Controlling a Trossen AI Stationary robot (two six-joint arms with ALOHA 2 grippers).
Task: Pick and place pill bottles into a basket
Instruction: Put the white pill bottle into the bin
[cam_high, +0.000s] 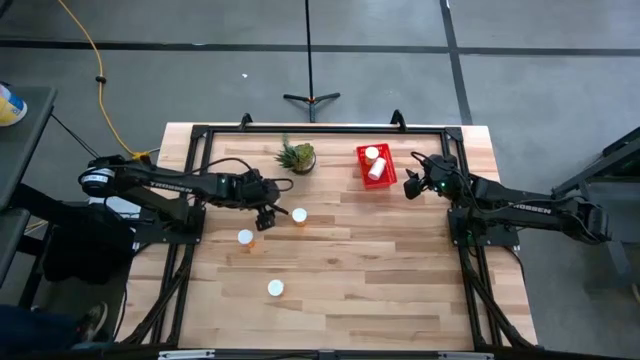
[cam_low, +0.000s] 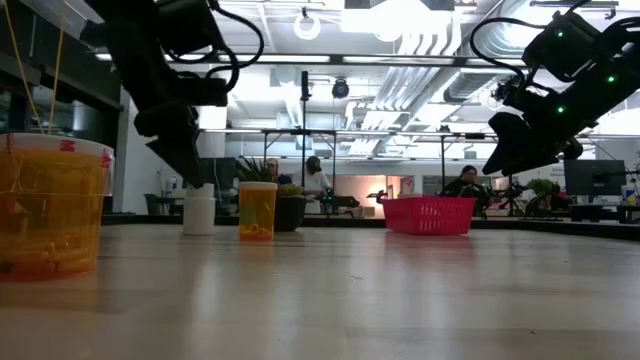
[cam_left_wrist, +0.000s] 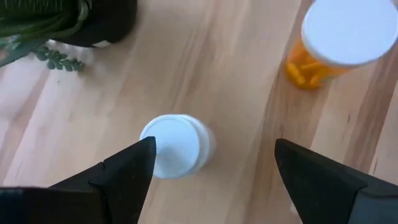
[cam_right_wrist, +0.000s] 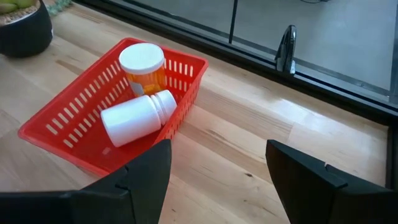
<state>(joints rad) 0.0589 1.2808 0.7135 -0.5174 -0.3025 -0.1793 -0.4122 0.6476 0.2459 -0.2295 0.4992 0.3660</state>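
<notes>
Left gripper is over the middle-left of the table, fingers spread wide, nothing between them. The left wrist view looks straight down on a white-capped bottle standing between the two fingers, not touched yet. Its body looks white rather than orange. A second bottle, orange with a white cap, stands just beside it, outside the jaws. So the step in hand is lining up for the next pick.

Bottles on the table in the high view, left to right: one at near the gripper, one at toward the front, one at just right of the gripper. The one under the gripper is visible there. The potted plant sits behind them, not part of the job.

Basket is at the back right with two bottles inside: one orange, upright, one white, on its side, touching each other.

Right gripper hangs just beside the basket's right edge, fingers apart, holding nothing. Looks like it's waiting.

Next move, my read: left arm drops straight down, closes on the bottle below it, keeping clear of the orange neighbour, then lifts and carries across to the basket. Three left to move by my count.
</notes>
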